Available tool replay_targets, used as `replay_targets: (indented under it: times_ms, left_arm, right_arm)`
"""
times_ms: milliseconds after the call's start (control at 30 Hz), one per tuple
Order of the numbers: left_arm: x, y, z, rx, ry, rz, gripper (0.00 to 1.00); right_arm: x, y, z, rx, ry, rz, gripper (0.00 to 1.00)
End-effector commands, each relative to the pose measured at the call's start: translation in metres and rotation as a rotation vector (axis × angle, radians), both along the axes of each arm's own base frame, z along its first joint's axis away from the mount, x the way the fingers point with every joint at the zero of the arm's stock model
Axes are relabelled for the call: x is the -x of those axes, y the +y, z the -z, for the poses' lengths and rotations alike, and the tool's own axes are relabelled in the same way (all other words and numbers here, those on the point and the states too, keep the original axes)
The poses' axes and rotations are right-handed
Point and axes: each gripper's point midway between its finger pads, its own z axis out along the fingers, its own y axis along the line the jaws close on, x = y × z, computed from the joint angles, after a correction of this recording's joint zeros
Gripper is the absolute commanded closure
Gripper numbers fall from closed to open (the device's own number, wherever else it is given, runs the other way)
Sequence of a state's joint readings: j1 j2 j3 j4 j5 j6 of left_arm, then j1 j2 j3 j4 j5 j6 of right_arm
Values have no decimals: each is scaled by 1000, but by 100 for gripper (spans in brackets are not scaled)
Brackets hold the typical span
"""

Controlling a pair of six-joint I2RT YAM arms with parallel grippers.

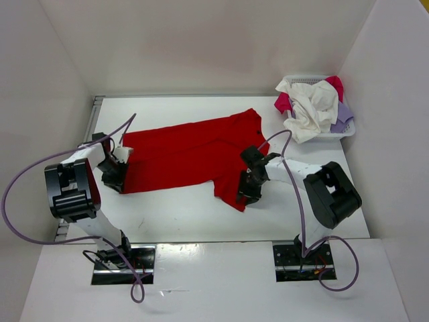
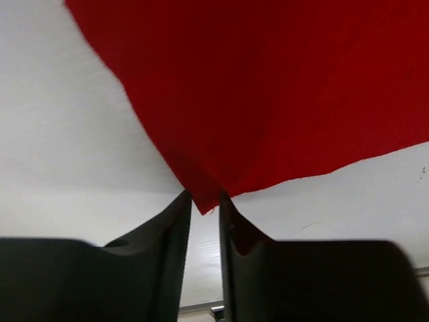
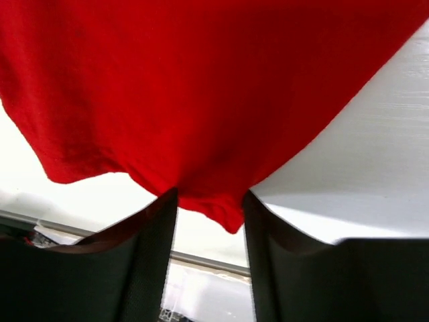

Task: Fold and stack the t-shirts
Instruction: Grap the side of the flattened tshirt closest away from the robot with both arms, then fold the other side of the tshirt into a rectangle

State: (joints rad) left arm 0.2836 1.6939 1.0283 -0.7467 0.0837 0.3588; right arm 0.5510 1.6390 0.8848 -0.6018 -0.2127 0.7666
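**A:** Item one, the largest?

**B:** Bench (image 1: 181, 215), white, walled on three sides. It carries everything listed below.

**A:** Item two?

**B:** Red shirt (image 1: 181, 157), one, spread mostly flat across the middle of the bench. It runs from in front of the left arm up toward the far right. One near corner droops toward the right arm.

**A:** Containers?

**B:** Basket (image 1: 345, 133), white plastic mesh, one, at the far right corner of the bench, just beside the red shirt. Contents are three, heaped and crumpled. The off-white shirt (image 1: 310, 111) is on top and spills over the near rim. The pink-red shirt (image 1: 283, 102) shows at the left side and again at the back. The lavender shirt (image 1: 343, 113) is tucked at the right side.

**A:** And the hands?

**B:** Left hand (image 2: 205, 201), at the shirt's left near corner. Its fingers (image 2: 175, 221) are drawn close together, closing on the pointed tip of the red cloth between them.

**A:** The other?

**B:** Right hand (image 3: 210, 198), at the drooping right corner. Its fingers (image 3: 157, 221) stand wider apart, closing on a thicker bunch of red hem between them.
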Motion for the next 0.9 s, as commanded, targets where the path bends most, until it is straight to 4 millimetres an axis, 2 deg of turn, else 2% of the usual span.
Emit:
replay_targets:
  times_ms: [0,33,67,100,133,167,233,300,333,367,433,467,500,533,567,633,667,700,733,767,800,833,867]
  left_arm:
    - [-5,-17,0,89,-4,14,72]
    - [-8,-19,1,101,-4,15,77]
    - [-9,-23,1,110,-6,28,81]
    - [-10,-27,1,129,-11,29,92]
    - [-9,-29,3,141,-5,29,98]
    - [-9,-29,3,141,-5,29,100]
    - [-16,-29,0,146,-27,32,100]
    - [-20,-28,-3,143,-39,24,100]
    - [-21,-28,-6,139,-52,25,100]
    - [-28,-22,-17,128,-92,16,100]
    - [-43,-10,-35,89,-161,14,100]
    - [-44,-3,-47,68,-186,1,100]
    - [-46,-2,-54,61,-201,14,100]
    - [-54,3,-62,40,-226,24,100]
    - [-56,3,-66,39,-229,24,100]
    - [-61,3,-72,47,-242,27,100]
    - [-70,5,-74,45,-249,28,100]
    - [-72,6,-74,47,-243,27,100]
    - [-82,9,-76,44,-252,28,100]
    - [-82,9,-71,51,-237,18,100]
    - [-88,9,-73,57,-246,20,100]
    - [-101,12,-75,54,-267,9,100]
    - [-106,14,-76,52,-273,9,100]
  right_arm:
    - [0,2,4,-10,-27,11,57]
    - [0,2,4,-10,-27,11,62]
    - [0,1,6,-5,-19,11,72]
    - [0,1,6,-5,-19,11,79]
    - [-3,3,6,-6,-25,1,87]
    - [-7,4,3,-5,-40,3,100]
    - [-11,0,1,9,-44,5,100]
    - [-21,-5,-15,7,-85,-4,100]
    - [-30,-13,-20,27,-110,3,100]
    - [-41,-15,-35,20,-155,8,100]
    - [-48,-29,-50,63,-181,25,100]
    - [-61,-33,-66,66,-227,34,100]
    - [-63,-36,-74,78,-241,30,100]
    - [-78,-36,-91,66,-298,41,100]
    - [-86,-43,-98,79,-321,38,100]
    - [-104,-47,-96,93,-323,32,100]
    - [-124,-51,-108,92,-367,30,100]
    - [-135,-53,-101,104,-353,25,100]
    - [-158,-56,-115,100,-406,27,100]
    - [-166,-53,-116,98,-412,28,100]
    - [-180,-61,-116,107,-427,31,100]
    - [-201,-62,-115,111,-438,34,100]
    - [-211,-64,-114,115,-443,35,100]
